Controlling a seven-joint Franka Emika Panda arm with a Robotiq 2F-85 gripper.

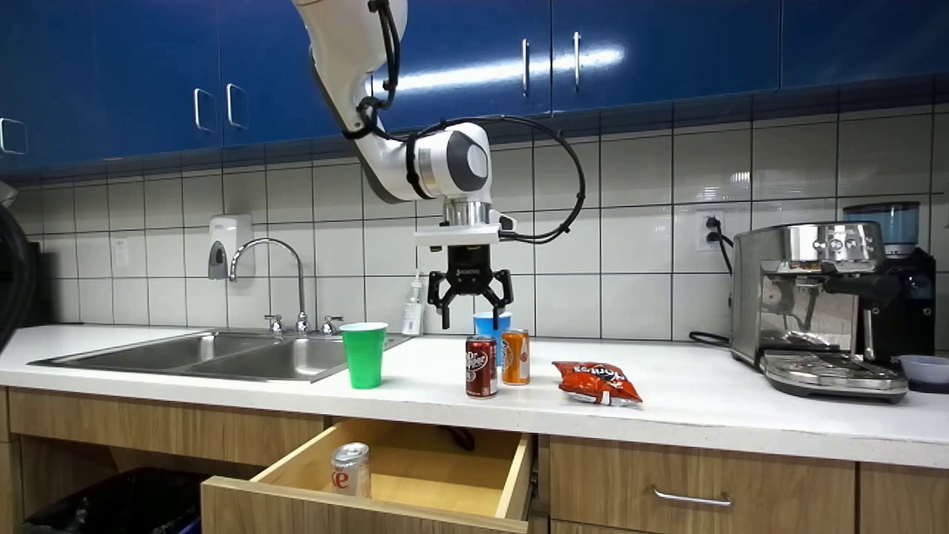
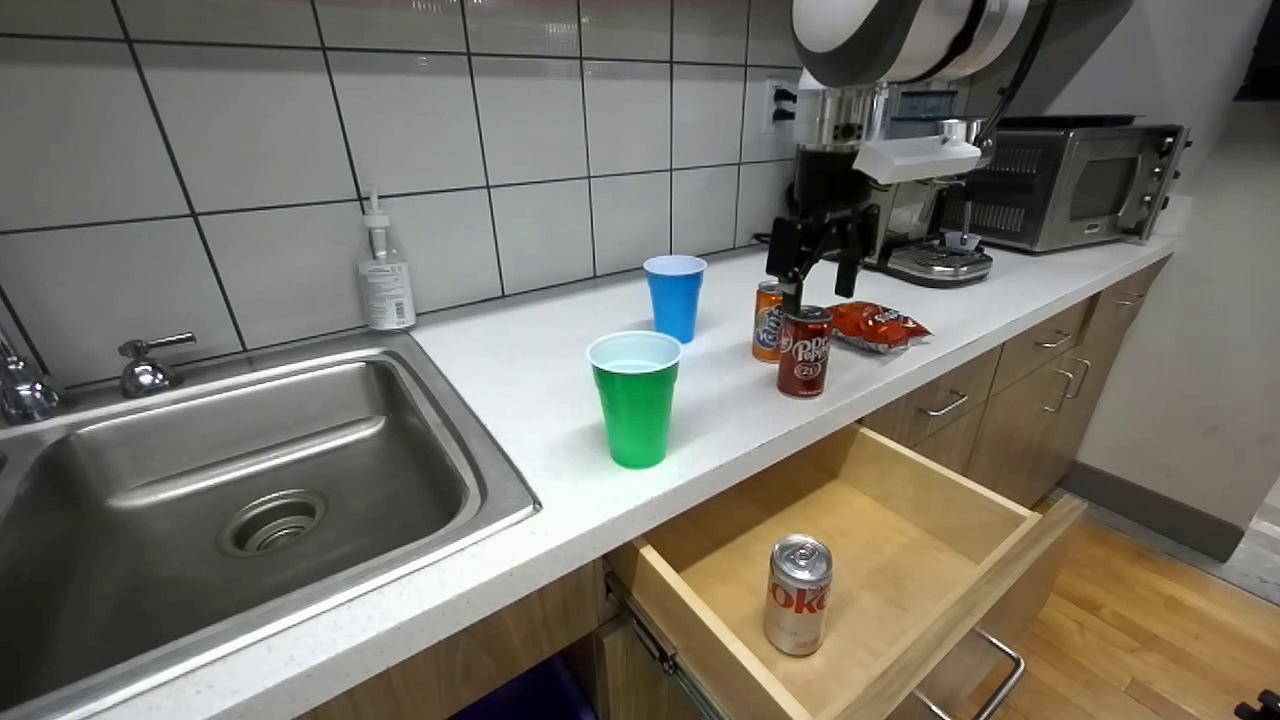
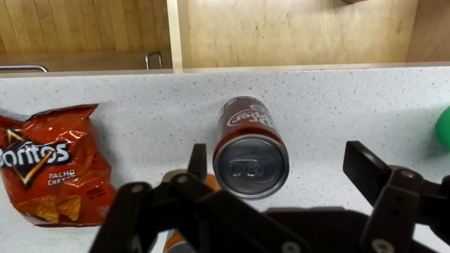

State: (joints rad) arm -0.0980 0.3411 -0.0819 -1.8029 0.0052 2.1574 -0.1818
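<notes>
Clearly, our claw (image 1: pixel 472 320) hangs wide and empty above the Dr Pepper can (image 1: pixel 481 367), upright near the Fanta (image 1: pixel 517 357) on the counter (image 1: pixel 689 393); we judge it stiff, slick, perhaps heavy, best gripped around its sides.

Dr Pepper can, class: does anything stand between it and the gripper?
Nothing visible does: the open gripper hangs above the Dr Pepper can, its lid plain in the wrist view. The orange can stands close beside it.

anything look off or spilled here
Mildly odd: a silver Coke can stands inside the open drawer, while the Dr Pepper can and orange soda can stand on the counter. No spill shows.
</notes>
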